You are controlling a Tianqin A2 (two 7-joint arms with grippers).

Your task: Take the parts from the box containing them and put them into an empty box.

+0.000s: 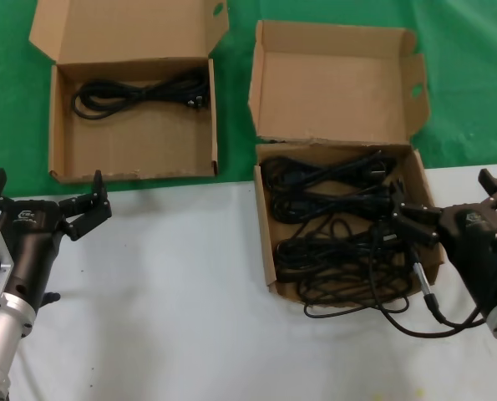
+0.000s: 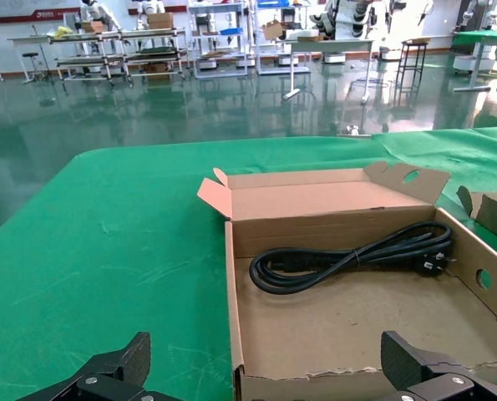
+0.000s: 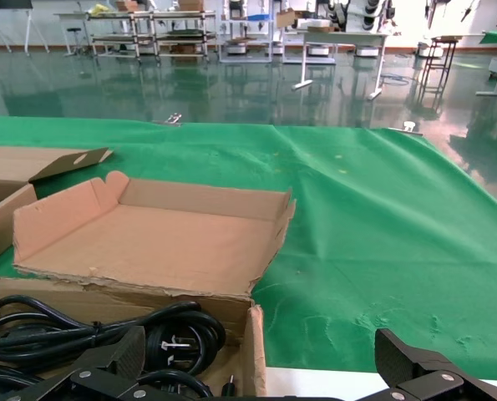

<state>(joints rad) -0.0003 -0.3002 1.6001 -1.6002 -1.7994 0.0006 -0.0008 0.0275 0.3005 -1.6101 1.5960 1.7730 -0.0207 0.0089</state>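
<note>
Table [image 1: 173,276] (green-and-white cover) bears two boxes [image 1: 131,125] [image 1: 340,209].

The squarish box [image 1: 269,217] sits on the right, straddling the edge where the green cloth meets the white worktop. Its side-flapped lid [image 1: 336,83] lies folded back behind the tray, an oval hole in the right flap and a ragged hinge edge below. The tray is crowded with black cable bundles [image 1: 332,192], loosely coiled and tangled; one loop [image 1: 357,307] spills over the near wall onto the white surface. To the left, on the green cloth, lies the wider, shallower box [image 1: 131,138] with its side-flapped lid folded back. A single coiled cable with plug [image 1: 139,92] lies along its far wall.
</note>
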